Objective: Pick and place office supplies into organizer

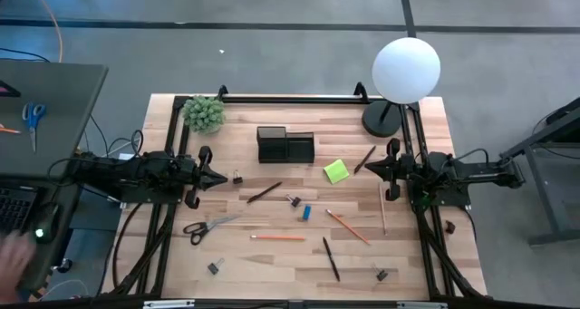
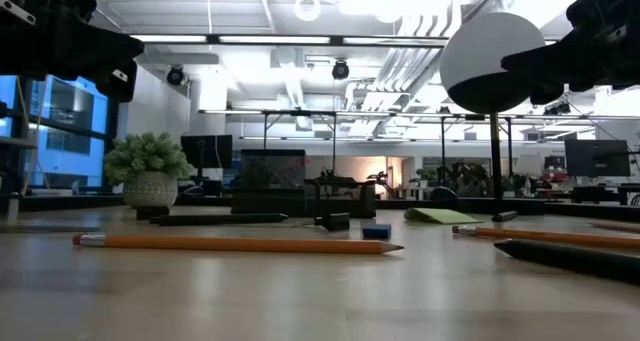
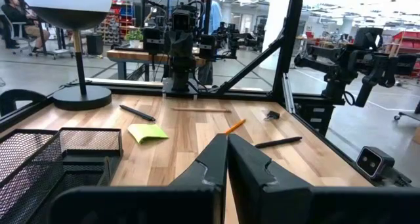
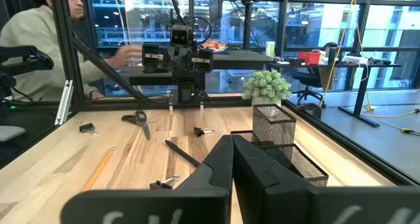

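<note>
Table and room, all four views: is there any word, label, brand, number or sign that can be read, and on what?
None can be read.
Lime-green sticky-note pad: blank face, no writing.
Organizer: plain black mesh, no label visible.
Pencil nearest the low camera: no print can be made out on its barrel.
Red shelving in the room behind: any markings are too small and blurred to read.

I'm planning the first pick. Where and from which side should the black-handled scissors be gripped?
Judging from the high view, the black-handled scissors lie flat near the left arm, handles toward the table's left edge, blades pointing right. Best is probably to come straight down with the left tool, now shut, and close across the narrow neck where blades meet handles; the loops are wide and the blades thin.
</note>
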